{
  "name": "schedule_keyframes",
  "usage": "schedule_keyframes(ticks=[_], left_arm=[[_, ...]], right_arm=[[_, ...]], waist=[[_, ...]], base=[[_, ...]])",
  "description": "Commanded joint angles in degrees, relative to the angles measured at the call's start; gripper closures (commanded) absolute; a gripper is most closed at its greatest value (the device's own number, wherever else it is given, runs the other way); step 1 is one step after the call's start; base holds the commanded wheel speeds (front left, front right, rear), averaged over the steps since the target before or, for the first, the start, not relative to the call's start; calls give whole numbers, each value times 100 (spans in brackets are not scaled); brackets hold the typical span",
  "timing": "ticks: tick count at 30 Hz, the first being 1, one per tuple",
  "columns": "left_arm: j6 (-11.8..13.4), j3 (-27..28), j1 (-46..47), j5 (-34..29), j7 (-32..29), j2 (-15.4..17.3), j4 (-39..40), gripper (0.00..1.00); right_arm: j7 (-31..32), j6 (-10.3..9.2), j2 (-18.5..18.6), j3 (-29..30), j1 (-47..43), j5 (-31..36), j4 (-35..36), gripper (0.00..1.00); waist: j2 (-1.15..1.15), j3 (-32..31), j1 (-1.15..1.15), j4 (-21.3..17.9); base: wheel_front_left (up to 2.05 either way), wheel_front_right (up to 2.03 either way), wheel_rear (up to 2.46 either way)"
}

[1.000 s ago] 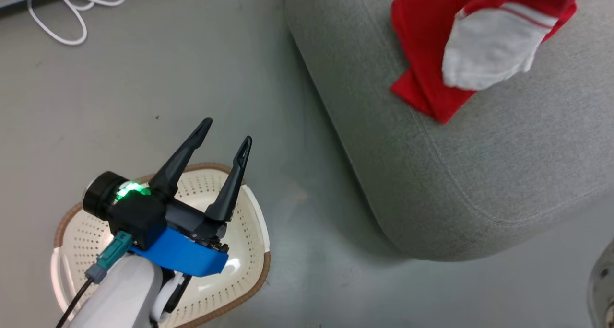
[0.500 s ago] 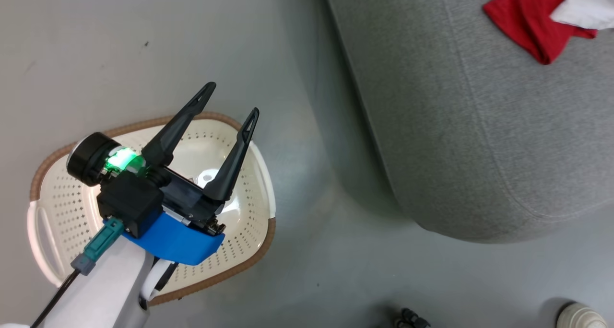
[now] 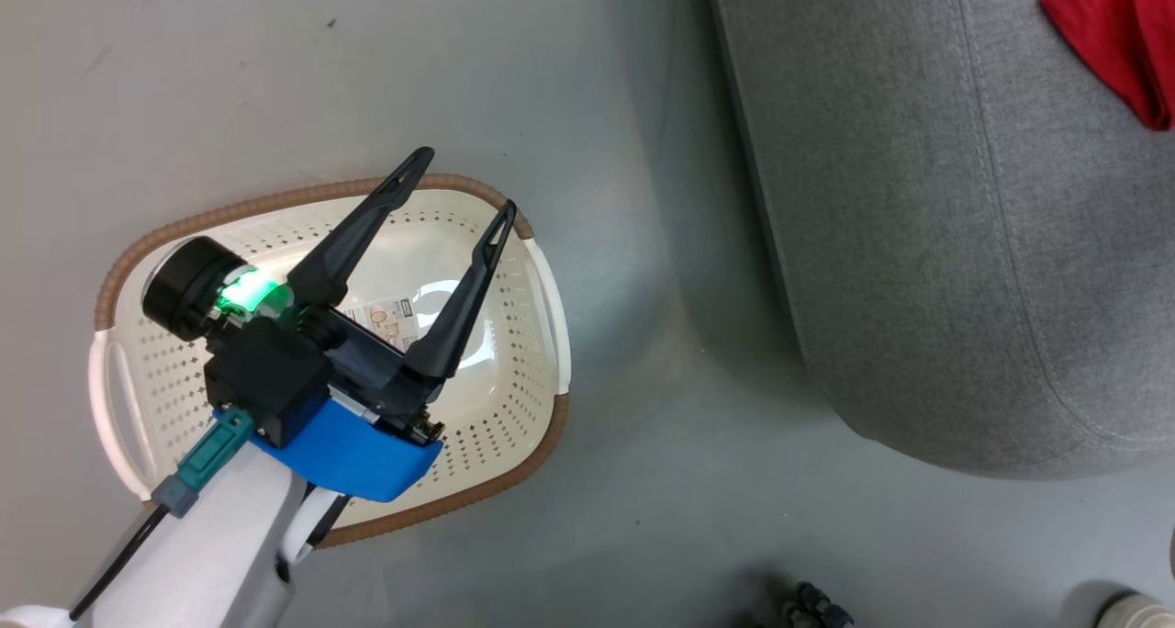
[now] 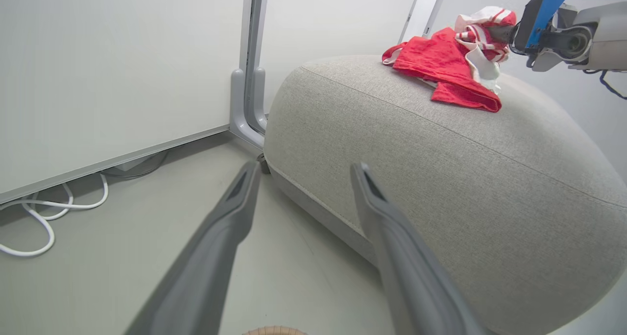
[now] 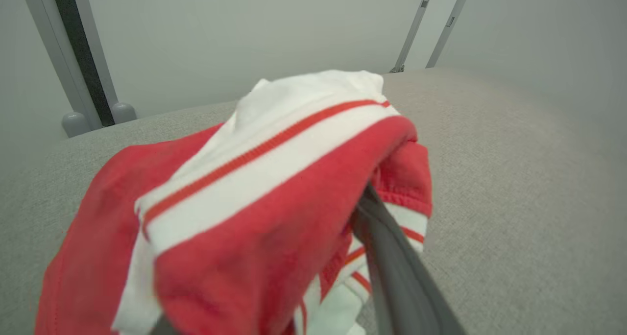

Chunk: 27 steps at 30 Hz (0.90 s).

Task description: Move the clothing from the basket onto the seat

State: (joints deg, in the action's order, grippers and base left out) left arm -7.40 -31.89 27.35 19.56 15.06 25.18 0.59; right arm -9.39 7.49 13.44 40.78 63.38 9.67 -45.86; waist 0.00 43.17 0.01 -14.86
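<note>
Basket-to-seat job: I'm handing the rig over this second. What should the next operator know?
Left gripper: open, empty, hovering over the basket.
Right gripper: at the clothing on top of the seat. Cloth drapes over its fingers, but it is opening, not gripping.
Done: the basket holds no clothing, just its paper label; the red and white pile lies on the seat.
Left: confirm the release, then pull the right arm clear without dragging cloth along.

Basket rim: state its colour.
The rim is brown, the basket cream-white; best in the head view.
</note>
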Motion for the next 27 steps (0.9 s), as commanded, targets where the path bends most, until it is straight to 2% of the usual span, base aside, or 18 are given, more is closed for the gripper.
schedule_keyframes(ticks=[1,10,16,27], left_arm=[[-7,-13,117,-1,16,-44,-1,0],[-8,107,30,46,16,-313,-85,0],[-8,227,-138,97,16,-534,-247,0],[-8,536,-736,213,16,-907,-548,0]], right_arm=[[-61,1,23,47,66,117,-97,0],[-323,1,240,102,-63,265,-440,0],[-457,1,188,-213,-361,347,-580,0],[-562,2,54,-976,-1139,42,-737,0]], waist=[[0,-34,-1,68],[0,-411,-1,287],[0,-912,-1,375],[0,-2108,-1,518]], base=[[0,0,0],[0,0,0],[0,0,0],[0,0,0]])
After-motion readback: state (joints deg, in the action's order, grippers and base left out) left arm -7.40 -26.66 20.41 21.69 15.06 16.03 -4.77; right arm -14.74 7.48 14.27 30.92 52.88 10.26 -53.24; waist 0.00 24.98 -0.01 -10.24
